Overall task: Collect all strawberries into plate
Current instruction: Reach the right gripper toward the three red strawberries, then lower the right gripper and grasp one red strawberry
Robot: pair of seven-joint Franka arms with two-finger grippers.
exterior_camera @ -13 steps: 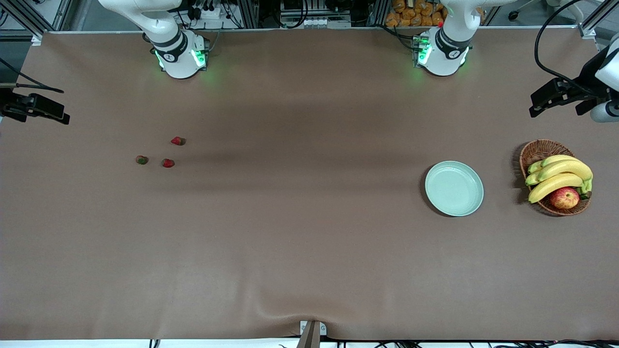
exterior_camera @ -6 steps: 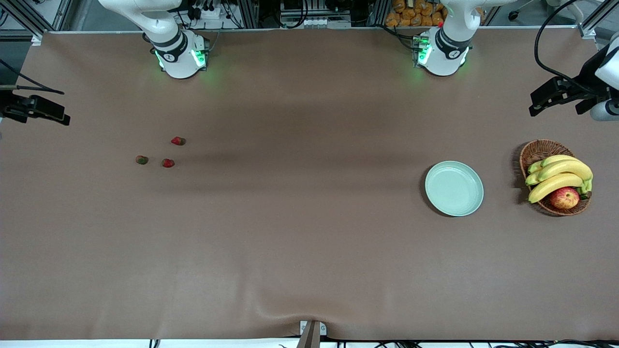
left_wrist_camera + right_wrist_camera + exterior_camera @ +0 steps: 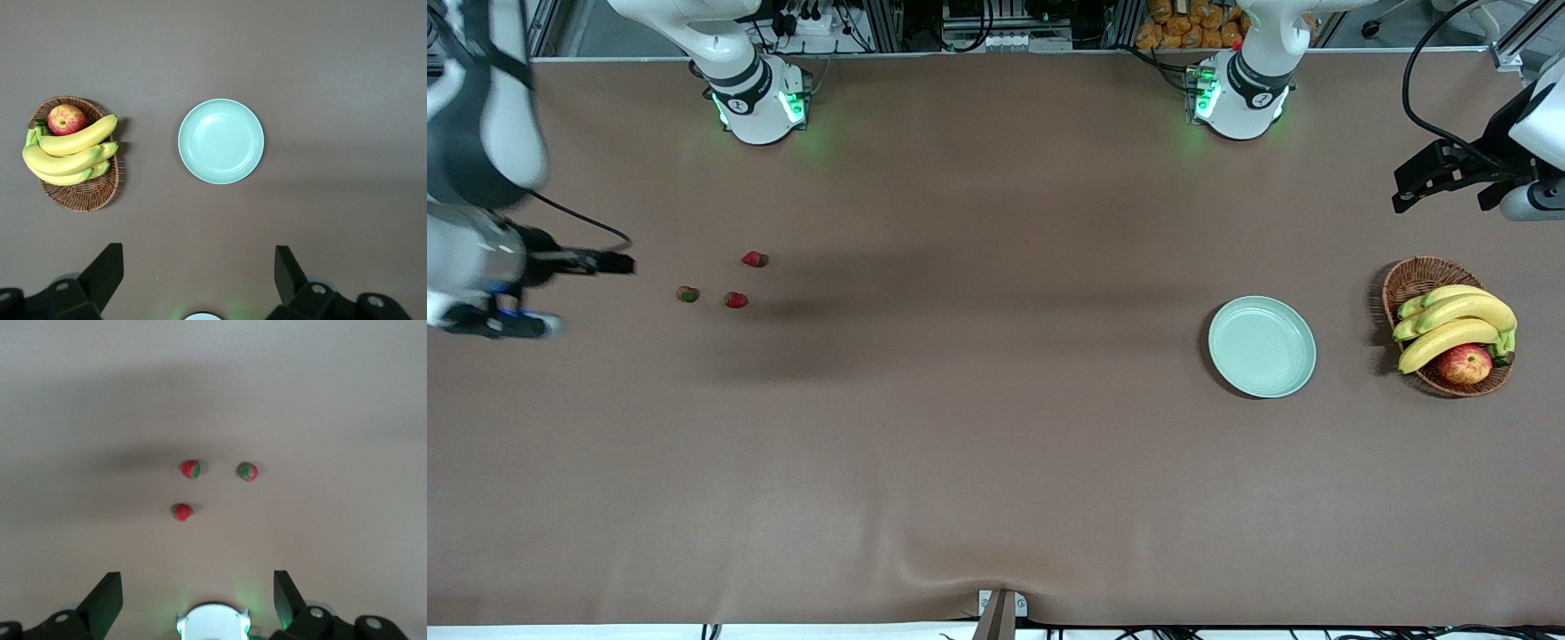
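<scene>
What moved: My right arm has swung in over its end of the table since a moment ago. My right gripper [image 3: 578, 289] now hangs just beside the berries, toward the table's edge. My left gripper [image 3: 1445, 182] has hardly shifted.

What that means: I think I am getting ready to pick up the first berry. Nothing is picked up yet.

Strawberries: All three strawberries [image 3: 735, 300] lie on the bare table at the right arm's end, close together but not touching. One [image 3: 754, 260] is farther from the front camera. The mostly green one [image 3: 687, 294] is closest to my right gripper.

My right jaws: Wide open and empty. My right wrist camera looks down on the berries [image 3: 190, 469] between my two fingers [image 3: 107, 599].

Plate: The mint-green plate [image 3: 1262, 347] sits at the left arm's end, well apart from the berries. It has nothing in it.

My left jaws: Wide open and empty too. My left arm waits up high, over the table near the basket, and its wrist camera sees the plate [image 3: 221, 141].

Basket: The brown wicker basket [image 3: 1414, 280] is just beside the plate. It holds yellow bananas [image 3: 1458, 324] and a red apple [image 3: 1464, 364]. The apple is not a berry, so it stays.

Still to do: Every berry must travel the long way to the plate.
</scene>
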